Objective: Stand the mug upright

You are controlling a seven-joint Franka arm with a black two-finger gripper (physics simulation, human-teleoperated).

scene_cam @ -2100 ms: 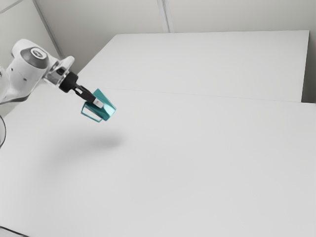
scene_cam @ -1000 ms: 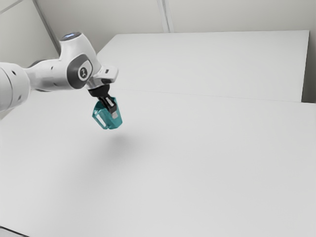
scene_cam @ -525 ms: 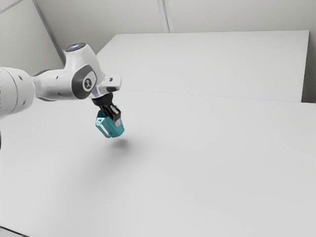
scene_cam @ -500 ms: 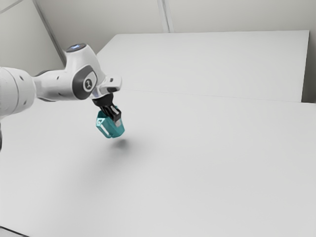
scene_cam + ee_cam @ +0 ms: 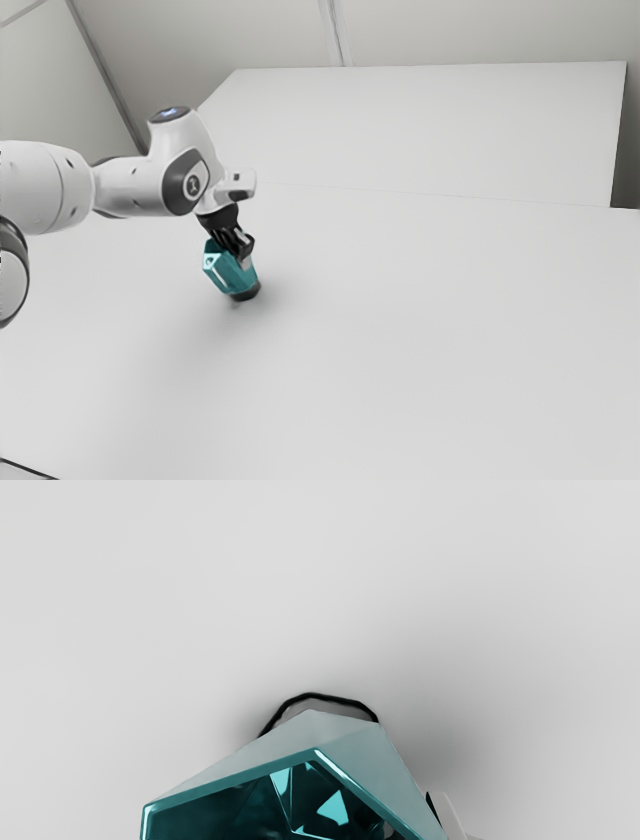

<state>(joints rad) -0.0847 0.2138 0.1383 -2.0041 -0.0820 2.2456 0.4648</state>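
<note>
Arm [image 5: 45,188]: white, glossy, smooth rounded segments, thin seams, few small dark marks on shell. Near wrist, dark grey oval cover [image 5: 172,190] round pale disc [image 5: 193,186], dark logo on disc. Dark round cap [image 5: 170,114] with bluish patch. At exterior view's left edge, white joint [image 5: 10,285] ringed in dark grey. Flange [image 5: 238,186] white, blocky, small dark mark. Gripper [image 5: 242,258] black, slim fingers; fingertip [image 5: 447,812] pale grey, smooth, black strip along one edge.
</note>
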